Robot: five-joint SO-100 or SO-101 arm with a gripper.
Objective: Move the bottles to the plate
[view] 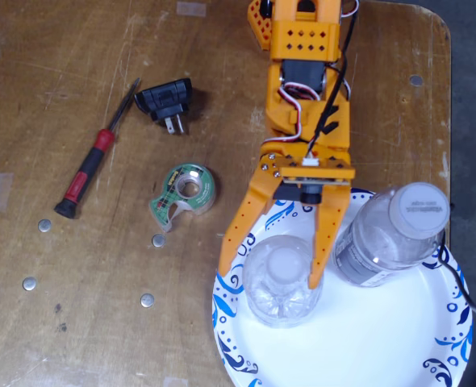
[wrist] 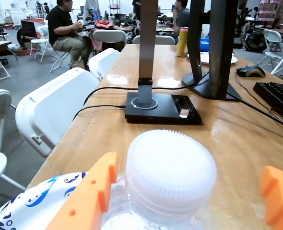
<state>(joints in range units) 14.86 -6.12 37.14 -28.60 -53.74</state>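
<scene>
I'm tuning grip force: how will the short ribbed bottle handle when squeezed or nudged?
The short bottle looks thin and clear, so it probably dents under the gripper. It seems nearly empty, so probably light. Standing upright on the plate, it may tip if nudged.

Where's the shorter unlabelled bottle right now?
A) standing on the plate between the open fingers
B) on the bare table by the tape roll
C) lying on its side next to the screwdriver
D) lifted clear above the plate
A: in the fixed view the shorter bottle stands on the plate, with the orange fingers spread on either side of it.
</scene>
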